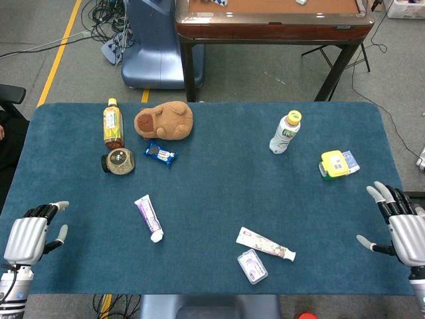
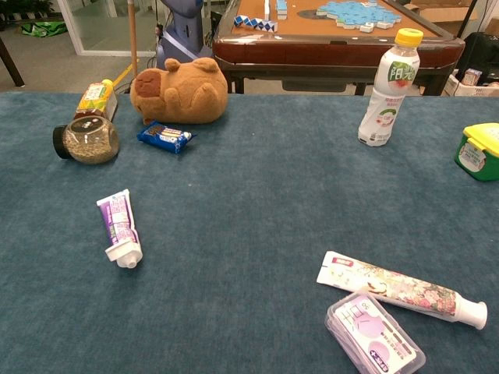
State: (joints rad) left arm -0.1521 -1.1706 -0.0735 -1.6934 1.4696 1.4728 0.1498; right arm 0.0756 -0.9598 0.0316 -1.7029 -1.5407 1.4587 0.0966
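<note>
Your left hand [image 1: 30,238] rests at the near left corner of the blue table [image 1: 212,166], fingers apart and holding nothing; your right hand [image 1: 398,226] sits at the near right edge, likewise spread and empty. Nearest your left hand lies the purple tube [image 1: 149,217], flat on the cloth toward the near left, cap pointing at the near edge. It looks light and soft, so it will likely dent if you squeeze hard; take it across the middle of its body, not at the slippery cap. To the left of your right hand, along the near edge, lies the floral tube [image 1: 265,244], touching or just beside the clear plastic case [image 1: 252,266]. The case looks stiff, smooth and low, hard to get fingers under. By the right edge, further back, sits the yellow-lidded box [image 1: 337,164].
</note>
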